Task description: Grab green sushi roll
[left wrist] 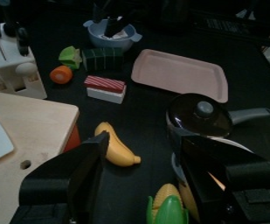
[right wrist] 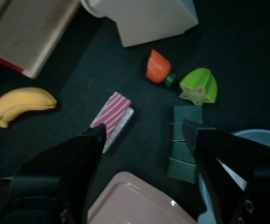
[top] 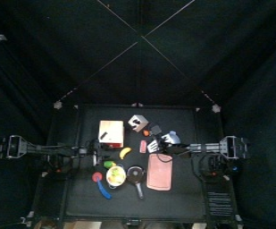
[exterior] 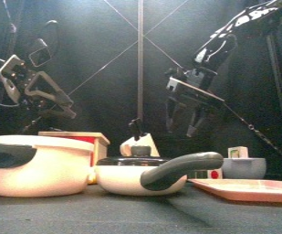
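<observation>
My right gripper [right wrist: 148, 162], jaws wide open, hangs right above the green sushi roll [right wrist: 185, 142], which probably runs lengthwise between them.

Black desk [top: 80, 201] carries a pink tray [top: 161, 173] near the front right, a lidded pan [top: 135, 175] beside it, and a banana [top: 124, 153] mid-desk. Green sushi roll [right wrist: 186, 143], carrot [right wrist: 159, 66] and red-striped block [right wrist: 113, 115] lie close together; wooden box [top: 109, 131] sits toward the back.
</observation>
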Robot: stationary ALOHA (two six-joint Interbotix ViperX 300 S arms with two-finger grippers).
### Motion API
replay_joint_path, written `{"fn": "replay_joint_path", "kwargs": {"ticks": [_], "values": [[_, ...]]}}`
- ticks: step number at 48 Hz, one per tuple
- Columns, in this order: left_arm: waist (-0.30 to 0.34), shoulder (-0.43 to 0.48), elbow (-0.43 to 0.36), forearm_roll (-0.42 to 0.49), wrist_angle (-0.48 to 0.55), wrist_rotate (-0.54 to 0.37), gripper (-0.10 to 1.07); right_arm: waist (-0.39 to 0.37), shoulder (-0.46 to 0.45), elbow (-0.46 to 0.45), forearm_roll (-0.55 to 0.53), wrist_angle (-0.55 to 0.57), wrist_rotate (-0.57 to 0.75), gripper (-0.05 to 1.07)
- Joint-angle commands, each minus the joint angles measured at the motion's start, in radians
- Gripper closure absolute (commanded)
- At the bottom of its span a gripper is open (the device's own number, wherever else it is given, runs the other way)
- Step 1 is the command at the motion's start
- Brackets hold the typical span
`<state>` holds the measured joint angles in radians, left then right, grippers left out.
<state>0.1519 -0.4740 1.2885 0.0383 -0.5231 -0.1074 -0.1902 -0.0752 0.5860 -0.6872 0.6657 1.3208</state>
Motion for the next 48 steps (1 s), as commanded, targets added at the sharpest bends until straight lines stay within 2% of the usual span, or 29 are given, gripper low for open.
{"fn": "replay_joint_path", "kwargs": {"ticks": [1,10,18,48], "values": [[-0.002,0.0,-0.011,0.0,-0.002,0.0,0.06,-0.029,-0.002,-0.032,0.064,0.005,-0.075,0.03],[-0.002,0.0,-0.011,0.0,0.0,0.0,0.06,-0.075,0.043,-0.066,0.172,0.048,-0.244,0.03],[-0.002,0.002,-0.011,0.0,0.003,0.0,0.06,-0.107,0.087,-0.086,0.233,0.064,-0.336,0.03],[-0.002,0.002,-0.012,0.0,0.015,0.0,0.06,-0.155,0.166,-0.055,0.244,0.052,-0.367,0.03]]}}
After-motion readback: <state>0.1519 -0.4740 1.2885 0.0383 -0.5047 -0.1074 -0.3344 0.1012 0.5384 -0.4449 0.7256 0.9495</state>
